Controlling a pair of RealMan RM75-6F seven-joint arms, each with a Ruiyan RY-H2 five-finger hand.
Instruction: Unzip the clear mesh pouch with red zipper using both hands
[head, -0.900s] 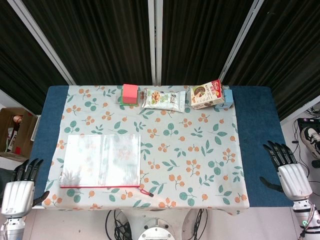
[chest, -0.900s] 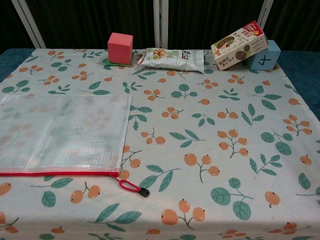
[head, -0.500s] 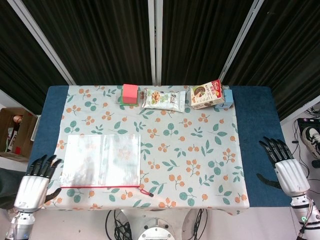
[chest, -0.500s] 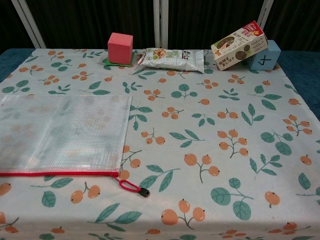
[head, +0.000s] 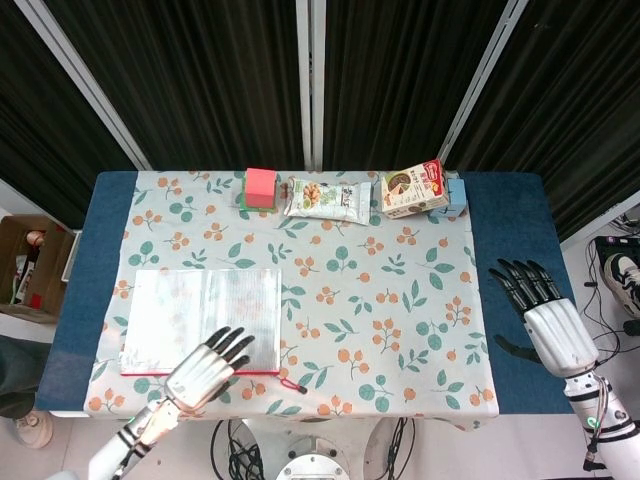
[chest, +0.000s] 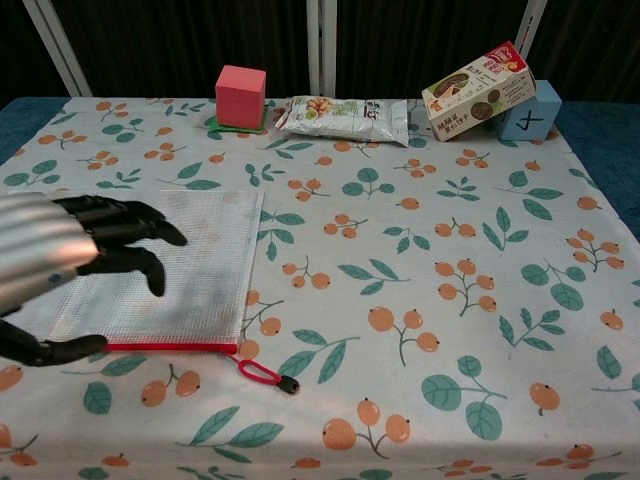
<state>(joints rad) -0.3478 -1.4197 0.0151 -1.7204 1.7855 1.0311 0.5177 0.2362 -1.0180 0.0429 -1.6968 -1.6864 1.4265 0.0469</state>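
- Head view: lying flat on the left part of the table (head: 330, 290), the mesh pouch (head: 200, 320), red zipper (head: 255, 373) along the near edge, pull tab (head: 291, 383) at its right end. Hovering over the near edge, the left hand (head: 205, 368), fingers spread, holding nothing. Waiting well apart at the right table edge, the right hand (head: 545, 320), fingers apart and empty.
- Chest view: showing only the left hand (chest: 60, 265) above the pouch (chest: 190, 270). Probably best: moving the left hand to the pull tab (chest: 262, 374), to grasp it.
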